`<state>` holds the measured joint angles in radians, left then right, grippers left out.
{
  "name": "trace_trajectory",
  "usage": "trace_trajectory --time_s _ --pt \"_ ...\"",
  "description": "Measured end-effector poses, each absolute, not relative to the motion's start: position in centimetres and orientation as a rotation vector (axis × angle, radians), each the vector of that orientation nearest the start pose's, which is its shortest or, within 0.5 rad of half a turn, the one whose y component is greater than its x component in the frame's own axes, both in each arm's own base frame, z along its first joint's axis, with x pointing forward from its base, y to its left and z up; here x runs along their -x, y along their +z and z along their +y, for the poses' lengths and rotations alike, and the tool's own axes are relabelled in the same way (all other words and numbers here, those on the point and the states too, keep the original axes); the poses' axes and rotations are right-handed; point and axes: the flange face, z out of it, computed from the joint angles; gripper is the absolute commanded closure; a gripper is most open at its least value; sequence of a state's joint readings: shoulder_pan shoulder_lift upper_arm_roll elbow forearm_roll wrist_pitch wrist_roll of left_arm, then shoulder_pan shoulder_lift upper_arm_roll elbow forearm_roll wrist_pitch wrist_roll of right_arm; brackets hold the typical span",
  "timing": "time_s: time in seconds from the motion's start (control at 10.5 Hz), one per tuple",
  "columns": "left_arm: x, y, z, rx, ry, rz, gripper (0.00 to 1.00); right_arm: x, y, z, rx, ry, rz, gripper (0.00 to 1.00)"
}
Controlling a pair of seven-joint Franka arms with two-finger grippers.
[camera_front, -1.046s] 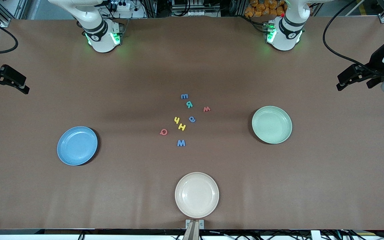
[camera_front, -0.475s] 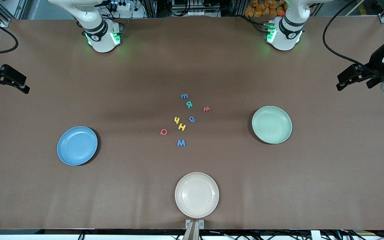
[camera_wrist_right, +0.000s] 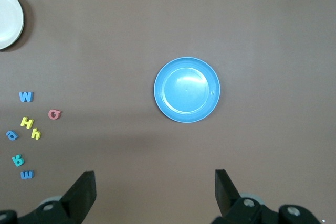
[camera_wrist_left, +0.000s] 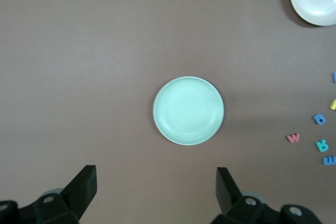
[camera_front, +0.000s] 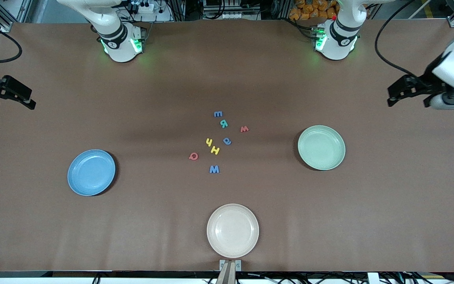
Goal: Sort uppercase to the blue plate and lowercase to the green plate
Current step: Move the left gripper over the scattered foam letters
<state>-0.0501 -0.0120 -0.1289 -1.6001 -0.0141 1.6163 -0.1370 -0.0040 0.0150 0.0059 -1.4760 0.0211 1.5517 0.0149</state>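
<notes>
Mid-table lies a cluster of foam letters. The uppercase ones are red Q (camera_front: 193,156), teal R (camera_front: 224,124), yellow H (camera_front: 215,150) and blue W (camera_front: 214,169). The lowercase ones are red w (camera_front: 244,129), blue a (camera_front: 227,141), yellow h (camera_front: 209,142) and small blue m (camera_front: 218,114). The blue plate (camera_front: 91,172) (camera_wrist_right: 187,89) sits toward the right arm's end, the green plate (camera_front: 321,147) (camera_wrist_left: 188,110) toward the left arm's end. Both plates hold nothing. My left gripper (camera_front: 408,102) (camera_wrist_left: 156,182) hangs open over its end of the table. My right gripper (camera_front: 12,105) (camera_wrist_right: 155,182) hangs open over the other end.
A cream plate (camera_front: 233,230) sits near the table edge closest to the front camera, with a small metal bracket (camera_front: 230,265) just past it at the edge. The arm bases (camera_front: 122,43) (camera_front: 335,41) stand along the back edge. Brown tabletop surrounds the letters.
My left gripper has shifted a little toward the middle of the table. The right gripper has barely moved. Letters and plates lie as before.
</notes>
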Motion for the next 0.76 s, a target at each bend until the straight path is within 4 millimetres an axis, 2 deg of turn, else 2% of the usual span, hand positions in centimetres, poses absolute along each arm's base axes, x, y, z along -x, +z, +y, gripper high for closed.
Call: trace_trajectory --time_s 0.29,0.57,0.76 --pt "-54.6 58.7 -17.0 3.19 0.074 0.029 0.0 -55.8 65.9 0.3 3.124 -0.093 0.019 0.0" --pt "-54.8 55.8 -22.1 3.285 0.177 -0.065 0.0 -55.7 67.0 0.1 3.14 -0.128 0.02 0.0" --pt "-55.1 52.9 -26.4 3.301 0.203 -0.135 0.0 -55.7 67.1 0.1 3.141 -0.132 0.021 0.0"
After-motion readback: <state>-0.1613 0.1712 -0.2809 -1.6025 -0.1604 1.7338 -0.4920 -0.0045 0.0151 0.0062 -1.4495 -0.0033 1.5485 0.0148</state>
